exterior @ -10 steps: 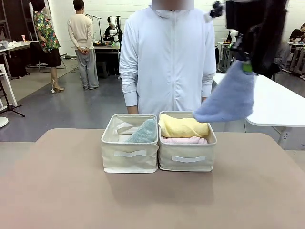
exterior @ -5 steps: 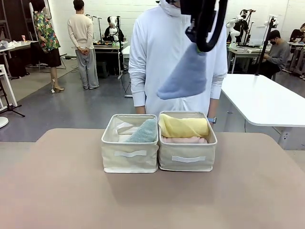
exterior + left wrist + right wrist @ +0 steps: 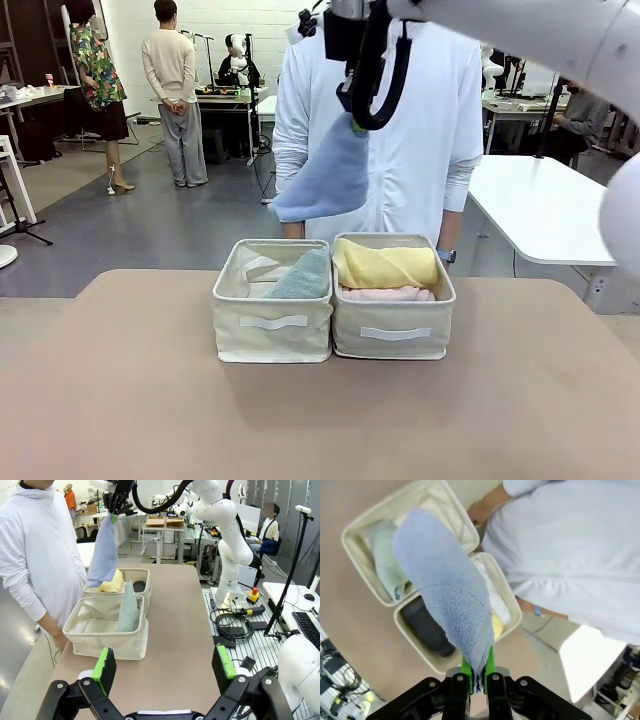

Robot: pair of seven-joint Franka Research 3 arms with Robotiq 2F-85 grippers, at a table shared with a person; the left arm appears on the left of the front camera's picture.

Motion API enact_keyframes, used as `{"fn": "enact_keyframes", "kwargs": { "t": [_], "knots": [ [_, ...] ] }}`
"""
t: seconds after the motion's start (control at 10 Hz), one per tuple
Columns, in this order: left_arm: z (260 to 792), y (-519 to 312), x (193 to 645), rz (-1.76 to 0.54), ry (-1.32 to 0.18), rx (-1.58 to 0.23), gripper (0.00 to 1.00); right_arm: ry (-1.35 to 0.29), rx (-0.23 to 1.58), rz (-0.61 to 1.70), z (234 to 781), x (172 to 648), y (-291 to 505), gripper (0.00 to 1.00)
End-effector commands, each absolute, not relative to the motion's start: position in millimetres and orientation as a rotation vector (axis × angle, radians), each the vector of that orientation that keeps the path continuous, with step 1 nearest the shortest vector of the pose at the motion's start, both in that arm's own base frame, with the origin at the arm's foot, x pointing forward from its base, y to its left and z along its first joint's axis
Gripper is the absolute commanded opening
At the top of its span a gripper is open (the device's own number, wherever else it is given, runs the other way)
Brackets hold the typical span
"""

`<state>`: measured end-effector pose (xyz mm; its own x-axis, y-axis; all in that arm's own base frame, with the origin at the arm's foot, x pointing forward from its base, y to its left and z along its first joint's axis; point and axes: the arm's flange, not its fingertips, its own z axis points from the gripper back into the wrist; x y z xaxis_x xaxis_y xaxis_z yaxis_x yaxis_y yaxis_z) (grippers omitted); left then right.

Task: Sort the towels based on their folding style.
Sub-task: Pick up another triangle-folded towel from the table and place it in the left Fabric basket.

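One light-blue towel (image 3: 322, 180) is held up high by the right claw (image 3: 357, 122), well above the two beige bins that are set side by side on the bench (image 3: 320, 420). The right claw is clenched tight on the thin top end of the towel. That end is pinched between the green pads (image 3: 490, 661), and the wide, soft end is left hanging down under the claw. From the front, the hanging end is seen over the left bin (image 3: 272, 335), close to the line where the two bins meet, and neither bin is touched by it. From the right wrist, the towel is seen draped down across both bins far below. A sage-green towel (image 3: 302, 277), shaped like a cone, is leaned up inside the left bin. In the right bin (image 3: 392, 340) a rolled yellow towel (image 3: 385, 265) is laid on top of a pink towel (image 3: 388, 294), and a dark grey towel (image 3: 425, 625) is tucked into the same bin beside them. The left claw (image 3: 164, 662) is spread wide apart with nothing held in it. It is kept high over the bench, well apart from the bins and the towels. A person (image 3: 420, 150) in a white top is seen standing just behind the bins at the far side of the bench.
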<state>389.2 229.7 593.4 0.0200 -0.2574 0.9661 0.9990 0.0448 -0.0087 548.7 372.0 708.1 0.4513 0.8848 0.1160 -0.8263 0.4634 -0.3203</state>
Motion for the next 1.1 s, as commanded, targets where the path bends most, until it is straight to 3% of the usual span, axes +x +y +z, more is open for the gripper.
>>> {"fn": "enact_keyframes", "kwargs": {
  "t": [0.0,0.2,0.3,1.0],
  "knots": [
    [593.7,230.0,386.5,-1.286,-1.052,-0.99,1.0,-0.298,-0.152,1.068,748.9,582.4,398.5,0.11],
    [593.7,230.0,386.5,-1.286,-1.052,-0.99,1.0,-0.275,-0.074,1.026,744.2,577.7,394.7,0.11],
    [593.7,230.0,386.5,-1.286,-1.052,-0.99,1.0,-0.296,-0.164,1.065,704.8,555.0,378.6,0.11],
    [593.7,230.0,386.5,-1.286,-1.052,-0.99,1.0,-0.286,-0.084,1.09,671.4,563.6,396.1,0.11]
  ]
}}
